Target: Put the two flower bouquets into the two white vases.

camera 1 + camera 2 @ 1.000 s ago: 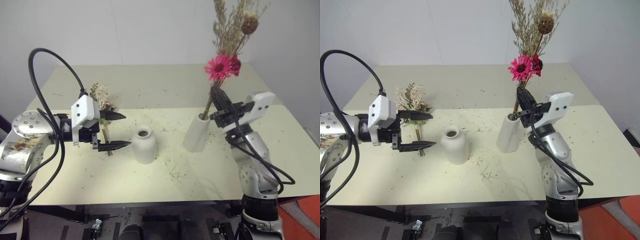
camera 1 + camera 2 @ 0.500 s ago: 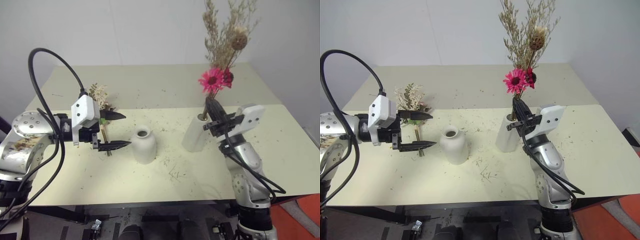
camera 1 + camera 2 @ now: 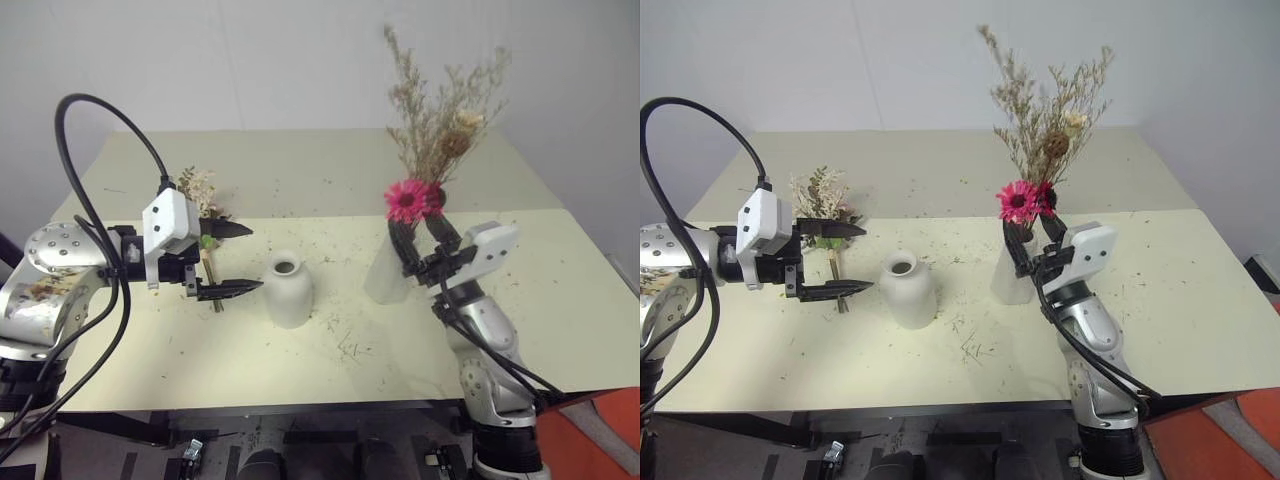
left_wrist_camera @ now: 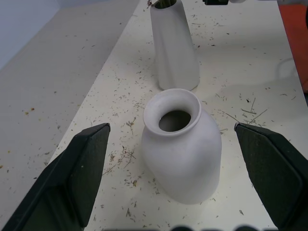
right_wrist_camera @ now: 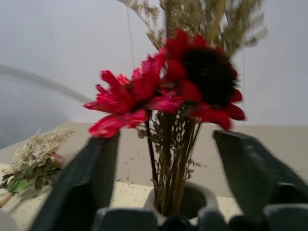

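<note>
Standing in the tall vase (image 3: 385, 275), daisy bunch (image 3: 412, 198) sat freed between spread right gripper (image 3: 423, 243). Next: rose bunch (image 3: 200, 190), lying behind wide-open, empty left gripper (image 3: 236, 260), into round vase (image 3: 288, 290).

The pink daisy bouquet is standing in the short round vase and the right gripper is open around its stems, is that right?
Not quite. The pink daisy bouquet stands in the tall tapered vase, as the left eye view shows; the short round vase is empty. The right gripper is indeed open around the stems.
</note>
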Robot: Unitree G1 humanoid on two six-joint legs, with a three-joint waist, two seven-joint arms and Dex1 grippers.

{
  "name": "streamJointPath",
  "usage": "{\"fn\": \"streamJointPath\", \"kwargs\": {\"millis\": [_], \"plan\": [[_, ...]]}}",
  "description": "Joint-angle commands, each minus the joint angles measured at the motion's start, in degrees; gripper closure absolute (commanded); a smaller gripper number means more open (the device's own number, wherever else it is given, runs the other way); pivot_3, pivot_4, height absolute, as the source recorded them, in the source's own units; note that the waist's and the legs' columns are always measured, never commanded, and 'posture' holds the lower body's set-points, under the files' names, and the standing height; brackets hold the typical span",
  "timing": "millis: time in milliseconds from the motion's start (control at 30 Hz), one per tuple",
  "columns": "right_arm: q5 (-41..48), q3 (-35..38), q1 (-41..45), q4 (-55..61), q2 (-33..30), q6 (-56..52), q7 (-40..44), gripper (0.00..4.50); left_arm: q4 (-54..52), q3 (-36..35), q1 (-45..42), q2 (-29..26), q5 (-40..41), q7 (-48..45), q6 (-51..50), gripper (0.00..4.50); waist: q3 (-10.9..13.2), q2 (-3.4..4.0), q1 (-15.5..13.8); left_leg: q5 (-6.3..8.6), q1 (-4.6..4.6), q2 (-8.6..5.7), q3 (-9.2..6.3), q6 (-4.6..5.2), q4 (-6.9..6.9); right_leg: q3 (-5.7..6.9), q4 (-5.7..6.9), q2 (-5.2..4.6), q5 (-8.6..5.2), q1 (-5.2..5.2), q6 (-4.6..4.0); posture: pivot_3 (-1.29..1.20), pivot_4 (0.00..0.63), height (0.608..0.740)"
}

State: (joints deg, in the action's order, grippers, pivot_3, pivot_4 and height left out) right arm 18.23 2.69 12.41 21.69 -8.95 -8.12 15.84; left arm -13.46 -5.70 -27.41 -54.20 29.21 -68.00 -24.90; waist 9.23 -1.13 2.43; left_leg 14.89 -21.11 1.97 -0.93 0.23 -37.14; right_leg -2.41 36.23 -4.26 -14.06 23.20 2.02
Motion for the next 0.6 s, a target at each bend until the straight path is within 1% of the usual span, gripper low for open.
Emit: {"fn": "streamJointPath", "kwargs": {"millis": [33, 133, 267, 367, 433, 533, 600], "plan": [[-1.9, -0.7, -2.3, 4.2, -0.3, 0.9, -0.9, 0.03, -1.1, -1.6, -0.4, -0.1, 0.1, 0.6, 1.0, 0.0, 0.0, 0.0, 0.0, 0.0, 0.0, 0.0, 0.0, 0.0, 0.0, 0.0, -0.01, 0.0, 0.0, 0.0, 0.0, 0.0, 0.15, 0.74], [-2.5, 0.1, -5.5, 6.4, -1.3, 0.1, -1.1, 0.03, -1.6, -2.4, 0.4, -0.5, 0.3, 1.4, 0.2, 0.0, 0.0, 0.0, 0.0, 0.0, 0.0, -0.01, 0.0, 0.0, 0.0, 0.0, -0.01, -0.01, 0.0, 0.0, 0.0, 0.0, 0.15, 0.74], [-2.3, 1.4, -10.7, 10.5, -7.2, -4.2, 1.4, 0.03, -2.3, -4.9, 2.4, -0.6, 1.2, 3.6, -1.2, 0.0, 0.0, 0.0, -0.1, 0.0, -0.01, -0.01, 0.0, 0.0, 0.0, 0.0, -0.02, -0.02, 0.0, -0.01, 0.0, 0.0, 0.15, 0.74], [2.7, 4.2, -11.9, 14.9, -13.9, -13.1, 4.5, 0.03, -2.3, -7.7, 2.0, 1.4, 1.2, 11.1, -5.3, 0.0, 0.0, 0.0, -0.1, 0.0, 0.02, -0.01, 0.01, 0.0, -0.02, 0.0, 0.0, -0.02, 0.0, -0.03, 0.01, 0.0, 0.15, 0.74], [4.6, 5.3, -11.9, 16.6, -17.2, -17.4, 5.5, 0.03, -2.4, -8.7, 1.4, 2.3, 1.2, 15.0, -7.8, 0.0, 0.0, -0.01, -0.2, 0.0, 0.06, -0.01, -0.01, 0.0, -0.05, -0.01, 0.04, -0.02, 0.0, -0.09, 0.0, 0.0, 0.15, 0.74], [9.3, 8.5, -11.8, 20.8, -29.8, -28.5, 11.9, 0.03, -3.8, -7.8, -1.0, 4.5, -6.2, 29.9, -14.4, 0.0, 0.0, -0.02, -0.4, 0.0, 0.06, -0.04, -0.13, 0.0, -0.08, 0.05, 0.02, 0.0, 0.0, -0.14, 0.0, 0.0, 0.15, 0.74], [11.8, 10.1, -11.6, 23.0, -36.1, -32.6, 15.1, 0.03, -4.3, -6.7, -3.1, 5.3, -8.5, 35.9, -20.2, 0.0, 0.0, -0.05, -0.7, 0.0, 0.03, -0.05, -0.2, 0.0, -0.11, 0.09, -0.02, 0.0, 0.0, -0.18, 0.01, 0.0, 0.15, 0.74]]}}
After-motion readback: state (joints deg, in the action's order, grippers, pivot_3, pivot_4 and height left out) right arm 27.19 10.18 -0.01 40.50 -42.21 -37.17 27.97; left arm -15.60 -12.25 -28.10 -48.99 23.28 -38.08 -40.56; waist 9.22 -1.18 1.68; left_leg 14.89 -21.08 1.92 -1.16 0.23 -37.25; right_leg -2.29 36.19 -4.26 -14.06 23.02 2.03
